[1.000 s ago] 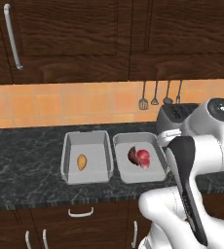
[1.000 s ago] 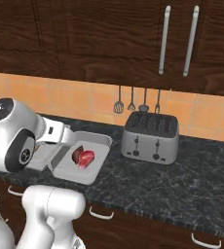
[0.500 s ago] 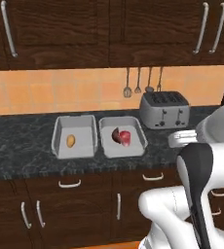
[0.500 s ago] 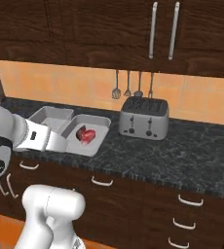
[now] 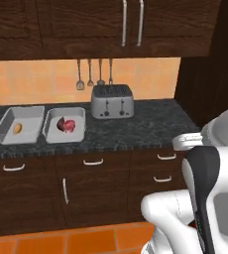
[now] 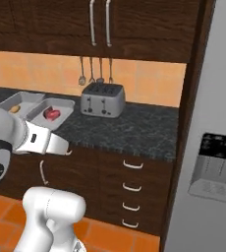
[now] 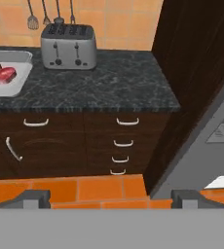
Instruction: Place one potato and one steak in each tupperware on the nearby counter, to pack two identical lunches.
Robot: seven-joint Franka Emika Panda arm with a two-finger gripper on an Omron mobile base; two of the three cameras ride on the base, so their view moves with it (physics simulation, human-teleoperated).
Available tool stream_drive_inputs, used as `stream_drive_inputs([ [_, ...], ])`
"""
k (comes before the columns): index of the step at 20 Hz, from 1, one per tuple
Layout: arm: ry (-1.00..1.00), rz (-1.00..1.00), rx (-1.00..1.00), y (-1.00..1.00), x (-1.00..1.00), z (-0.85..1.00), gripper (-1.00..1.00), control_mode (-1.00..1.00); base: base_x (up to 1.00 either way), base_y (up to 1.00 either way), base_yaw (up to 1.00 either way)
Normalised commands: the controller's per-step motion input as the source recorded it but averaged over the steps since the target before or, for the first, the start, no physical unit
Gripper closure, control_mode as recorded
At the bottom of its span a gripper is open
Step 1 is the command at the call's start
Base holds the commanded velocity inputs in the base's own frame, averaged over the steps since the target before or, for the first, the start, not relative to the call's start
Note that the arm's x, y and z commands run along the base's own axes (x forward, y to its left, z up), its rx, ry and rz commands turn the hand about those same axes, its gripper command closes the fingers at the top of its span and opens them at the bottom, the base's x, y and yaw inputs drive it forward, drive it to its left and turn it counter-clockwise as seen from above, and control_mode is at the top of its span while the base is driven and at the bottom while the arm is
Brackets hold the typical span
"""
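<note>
On the bench (image 5: 150, 124), one potato (image 5: 17, 128) was noted in the left tub (image 5: 9, 133) and one potato and one steak (image 5: 67, 125) in the right tub (image 5: 54, 134), only the left lunch judged half packed, with the fingers (image 7: 111, 198) spread apart and empty.

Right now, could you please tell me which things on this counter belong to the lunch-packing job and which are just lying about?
Job:
- small orange-yellow oval potato
- dark brown potato
- red raw steak
- two light grey shallow rectangular tupperware tubs
- black-and-grey marbled stone counter

Lying about:
- silver four-slot toaster
- metal utensils hanging on the orange tiled wall
</note>
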Motion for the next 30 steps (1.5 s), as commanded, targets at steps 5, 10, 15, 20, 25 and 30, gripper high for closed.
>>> stream_drive_inputs([
  [5,0.0,0.0,0.0,0.0,0.0,0.0,-1.0,1.0,-0.54,-1.0,-0.01],
  [10,0.0,0.0,0.0,0.0,0.0,0.0,-1.0,1.0,-0.29,-1.0,-0.03],
  [15,0.0,0.0,0.0,0.0,0.0,0.0,-1.0,1.0,0.0,-1.0,-0.11],
  [20,0.0,0.0,0.0,0.0,0.0,0.0,-1.0,1.0,0.13,-1.0,-0.12],
  [25,0.0,0.0,0.0,0.0,0.0,0.0,-1.0,1.0,0.42,-0.38,-0.11],
  [30,0.0,0.0,0.0,0.0,0.0,0.0,-1.0,1.0,0.64,-0.45,-0.07],
])
